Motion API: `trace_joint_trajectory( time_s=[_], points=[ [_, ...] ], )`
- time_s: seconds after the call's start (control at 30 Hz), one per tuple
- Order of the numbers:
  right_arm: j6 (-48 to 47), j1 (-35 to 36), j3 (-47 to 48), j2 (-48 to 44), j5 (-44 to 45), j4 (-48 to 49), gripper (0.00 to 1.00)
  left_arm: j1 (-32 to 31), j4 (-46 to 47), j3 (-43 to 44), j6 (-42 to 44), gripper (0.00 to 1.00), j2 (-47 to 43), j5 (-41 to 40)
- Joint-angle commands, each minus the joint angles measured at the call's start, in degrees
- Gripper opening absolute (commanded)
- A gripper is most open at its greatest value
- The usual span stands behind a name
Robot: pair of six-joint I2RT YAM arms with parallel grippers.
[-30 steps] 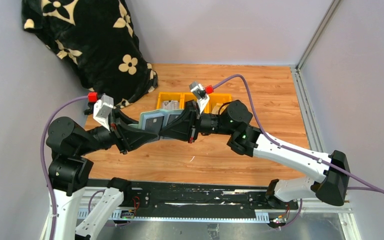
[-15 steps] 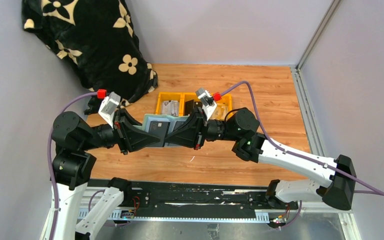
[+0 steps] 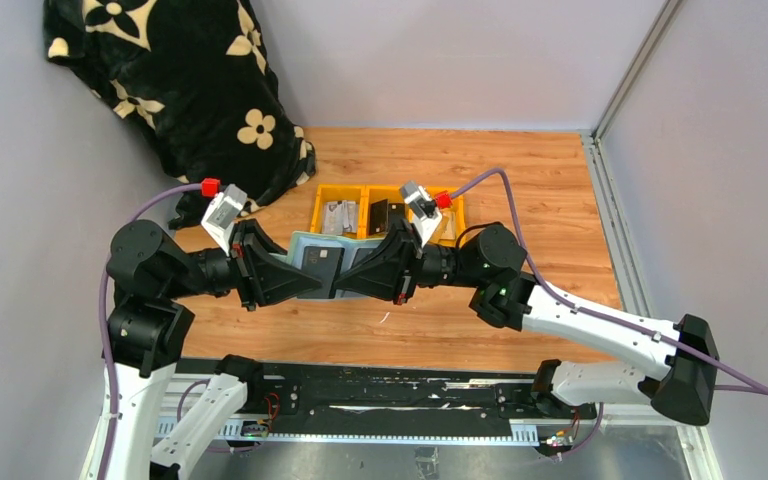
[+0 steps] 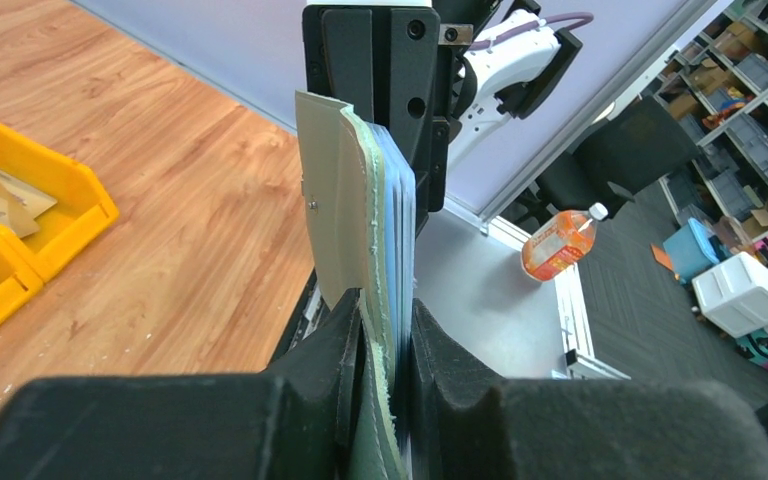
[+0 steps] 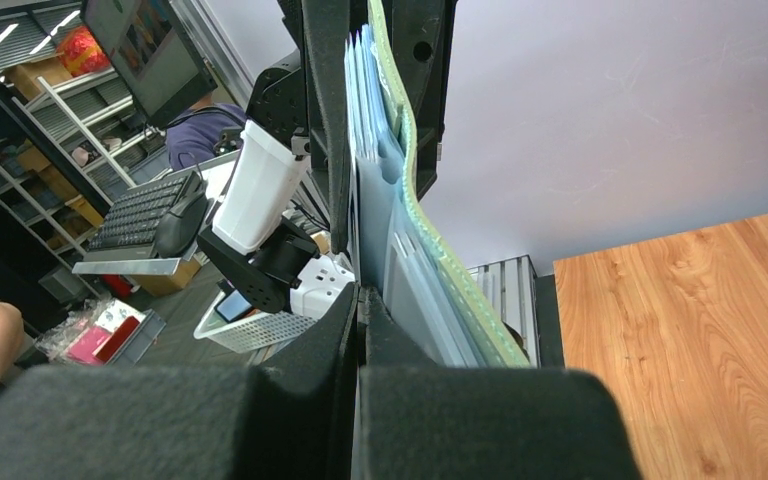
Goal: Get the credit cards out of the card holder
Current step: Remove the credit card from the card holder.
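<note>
The card holder (image 3: pixel 303 250), a pale grey-green wallet, hangs open above the table between both arms. My left gripper (image 3: pixel 307 281) is shut on its left half. In the left wrist view the green flap (image 4: pixel 332 200) and the blue sleeve pages (image 4: pixel 402 205) stand edge-on between my fingers, around the left gripper (image 4: pixel 388 308). My right gripper (image 3: pixel 346 281) comes in from the right with its fingers pressed together. In the right wrist view a thin pale blue sleeve page runs down into the seam of the right gripper (image 5: pixel 360 296). The green cover (image 5: pixel 412 190) lies just right of it.
Yellow bins (image 3: pixel 317 205) holding small items stand on the wooden table (image 3: pixel 530 190) behind the grippers; one bin (image 4: pixel 55 195) also shows at the left of the left wrist view. A black floral cloth (image 3: pixel 185 90) fills the back left corner. A metal rail (image 3: pixel 610 220) edges the right side.
Both arms have swung a little toward the near edge, carrying the card holder with them. The left fingers have closed further onto it. The right fingers have stayed shut.
</note>
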Motion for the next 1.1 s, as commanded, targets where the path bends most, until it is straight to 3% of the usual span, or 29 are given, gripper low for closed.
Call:
trace_joint_trajectory(
  time_s=[0.0,0.43,0.57,0.63,1.07],
  points=[
    [-1.3,-0.74,-1.77,-1.2,4.8,1.77,0.0,-1.07,-0.28,1.93,-2.38,0.16,-0.59,6.27],
    [-3.13,-0.74,-1.72,-2.05,2.23,-1.12,0.0,-1.09,-0.28,2.55,-2.41,0.15,-0.48,6.04],
    [-3.96,-0.82,1.9,-1.07,2.48,-2.14,0.31,-1.12,-0.07,2.24,-2.6,0.12,-0.32,5.92],
    [-5.1,-1.06,4.08,-0.9,4.03,-3.69,0.4,-1.11,-0.01,2.21,-2.71,0.11,-0.31,6.0],
    [-4.63,-3.73,10.79,3.36,0.23,-6.66,0.38,-1.11,1.23,2.24,-4.11,0.08,-1.03,7.06]
  ],
)
